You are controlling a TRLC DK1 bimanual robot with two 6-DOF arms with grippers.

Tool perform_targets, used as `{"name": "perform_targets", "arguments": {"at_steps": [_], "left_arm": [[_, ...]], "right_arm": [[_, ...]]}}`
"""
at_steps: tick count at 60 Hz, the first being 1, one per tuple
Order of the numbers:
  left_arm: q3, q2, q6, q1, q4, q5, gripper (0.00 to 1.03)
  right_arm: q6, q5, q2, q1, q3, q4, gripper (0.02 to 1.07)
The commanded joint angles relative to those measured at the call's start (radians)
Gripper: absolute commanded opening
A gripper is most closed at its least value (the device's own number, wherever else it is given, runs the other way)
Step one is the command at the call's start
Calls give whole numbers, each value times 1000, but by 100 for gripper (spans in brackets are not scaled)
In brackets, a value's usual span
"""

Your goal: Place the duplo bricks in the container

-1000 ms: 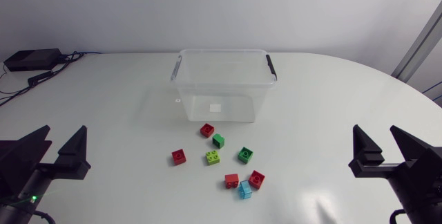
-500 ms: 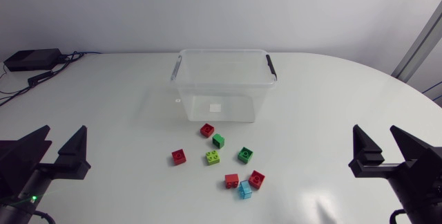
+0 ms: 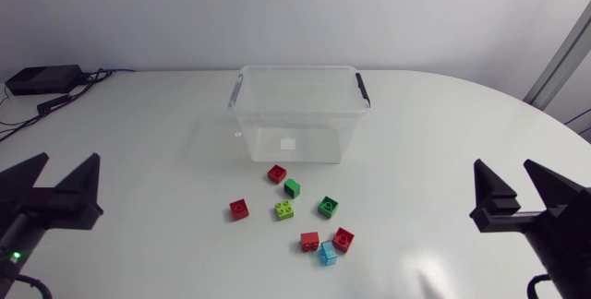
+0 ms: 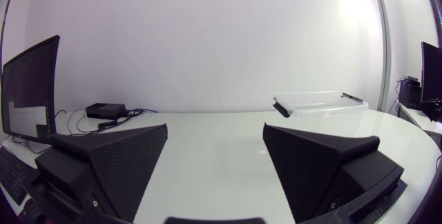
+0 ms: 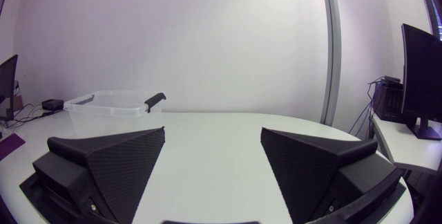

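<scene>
Several duplo bricks lie on the white table in front of the clear container [image 3: 295, 114]: red ones [image 3: 277, 173] [image 3: 239, 209] [image 3: 309, 241], green ones [image 3: 292, 187] [image 3: 328, 207], a lime one [image 3: 284, 210] and a blue one [image 3: 327, 253]. My left gripper [image 3: 57, 181] stands open at the table's left edge, far from the bricks. At the right edge my right gripper [image 3: 517, 188] is open too. Both hold nothing. The left wrist view shows its open gripper [image 4: 215, 148] with the container [image 4: 318, 103] ahead; so does the right wrist view, with gripper [image 5: 213, 151] and container [image 5: 110, 110].
The container has black handle clips [image 3: 362, 89] and stands at the middle back of the table. A black box with cables [image 3: 42, 79] sits at the far left corner. Bare table lies between each gripper and the bricks.
My left gripper has shifted a little to the left, toward the view's edge. The right gripper has risen slightly; the bricks and the container stay put.
</scene>
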Motion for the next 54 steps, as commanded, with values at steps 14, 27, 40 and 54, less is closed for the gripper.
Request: {"name": "perform_targets", "arguments": {"at_steps": [14,27,40,54], "left_arm": [[372,496,-10,-42,-102,1,96],[605,926,87,-114,-240,1,90],[679,1274,397,-240,-303,56,93],[624,1455,595,-346,-253,193,93]], "right_arm": [[28,-44,411,26,288,-29,102],[57,-113,677,27,416,-112,102],[58,-271,878,-1,453,-190,102],[-137,-357,962,39,481,-327,102]]}}
